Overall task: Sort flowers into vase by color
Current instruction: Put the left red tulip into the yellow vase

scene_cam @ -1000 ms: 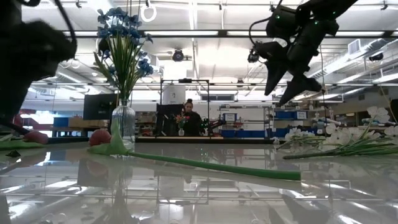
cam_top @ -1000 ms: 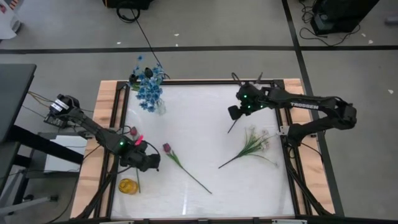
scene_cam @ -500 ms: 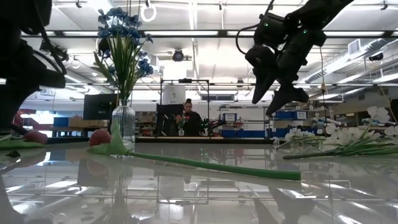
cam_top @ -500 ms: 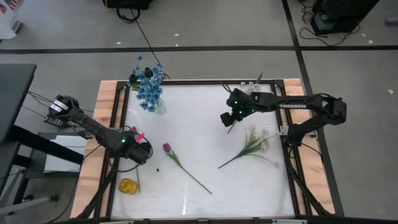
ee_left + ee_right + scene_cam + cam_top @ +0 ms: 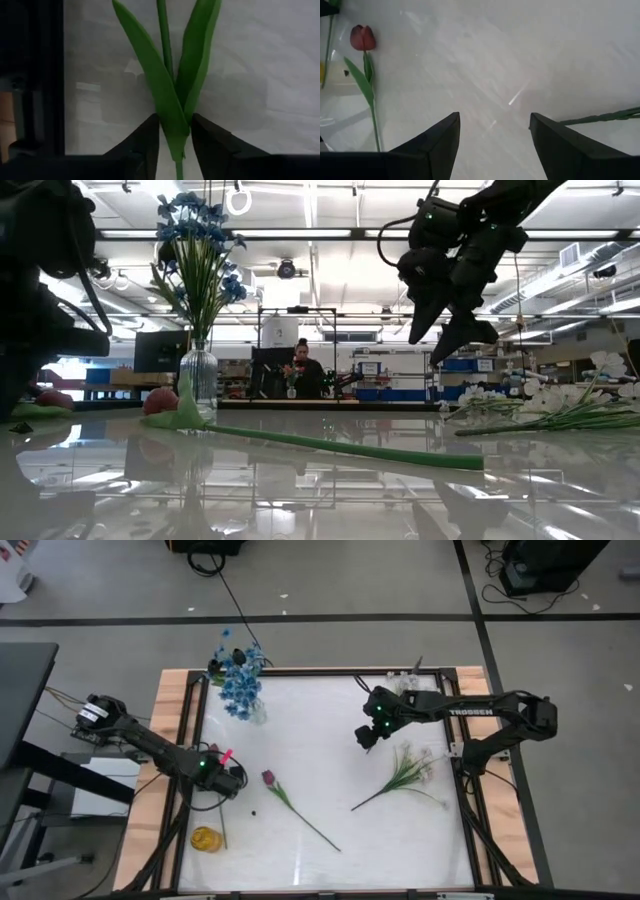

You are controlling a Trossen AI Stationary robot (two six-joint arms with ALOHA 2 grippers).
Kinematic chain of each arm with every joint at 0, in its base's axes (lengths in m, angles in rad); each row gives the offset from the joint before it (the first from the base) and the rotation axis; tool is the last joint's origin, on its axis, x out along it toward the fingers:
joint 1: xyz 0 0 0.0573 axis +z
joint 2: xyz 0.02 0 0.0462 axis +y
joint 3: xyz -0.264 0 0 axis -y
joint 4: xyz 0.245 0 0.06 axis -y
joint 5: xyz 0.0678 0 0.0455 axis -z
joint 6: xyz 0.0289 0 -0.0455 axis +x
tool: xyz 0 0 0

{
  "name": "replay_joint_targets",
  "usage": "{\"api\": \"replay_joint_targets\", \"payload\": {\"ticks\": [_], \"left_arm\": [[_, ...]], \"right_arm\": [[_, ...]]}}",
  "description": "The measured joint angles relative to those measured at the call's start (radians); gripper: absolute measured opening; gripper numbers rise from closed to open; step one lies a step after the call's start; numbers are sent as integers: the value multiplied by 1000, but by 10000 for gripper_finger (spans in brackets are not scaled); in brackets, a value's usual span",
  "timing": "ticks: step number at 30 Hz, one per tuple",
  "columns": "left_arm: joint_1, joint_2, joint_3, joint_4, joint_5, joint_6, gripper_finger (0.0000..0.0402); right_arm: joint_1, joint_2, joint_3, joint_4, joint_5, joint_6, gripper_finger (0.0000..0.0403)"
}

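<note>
Fingers of our left gripper [image 5: 175, 142] sit close on each side of a thin green stem with two long pointed leaves [image 5: 172, 85], closing on it low near the white table top [image 5: 330, 760]. From above, our left gripper [image 5: 228, 781] is at the left edge of the table, and a small pink-red bud [image 5: 224, 757] peeks out just beside it. Near it lies a dark purple tulip bud on a long green stem [image 5: 268, 778], flat on the table and not touched by anything. A small round yellow thing [image 5: 206, 838] sits by the near left corner; we cannot tell what it is. Our right gripper [image 5: 492, 135] hangs up in the air over the far right part of the table with its two dark fingers spread wide and nothing between them. Just below it in the top view, white wispy flowers on green stems [image 5: 405, 772] lie flat on the table. At the far left corner stands a clear glass vase [image 5: 198, 380] full of blue bunched flowers [image 5: 240, 683]. A person [image 5: 302, 370] stands far back in the room.
</note>
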Motion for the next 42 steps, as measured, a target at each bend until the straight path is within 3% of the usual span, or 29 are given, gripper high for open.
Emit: {"api": "replay_joint_targets", "payload": {"ticks": [10, 19, 26, 33, 37, 42], "left_arm": [[-3, 3, 28, 51, 3, 58, 13], [-58, 2, 294, 26, -39, 242, 7], [-186, 3, 569, 32, -109, 701, 6], [-336, 2, 783, 46, -316, 1231, 5], [-410, 0, 873, 90, -449, 1429, 5], [-577, -45, 913, 118, -700, 1571, 5]], "right_arm": [[4, 0, 0, 1, 6, -2, 244], [75, 0, 0, 1, 19, -28, 244], [224, 0, 0, 16, 30, 119, 244], [351, 3, 0, 131, 169, 376, 244], [404, 10, 0, 236, 234, 517, 244], [472, 10, 0, 304, 300, 682, 244]]}}
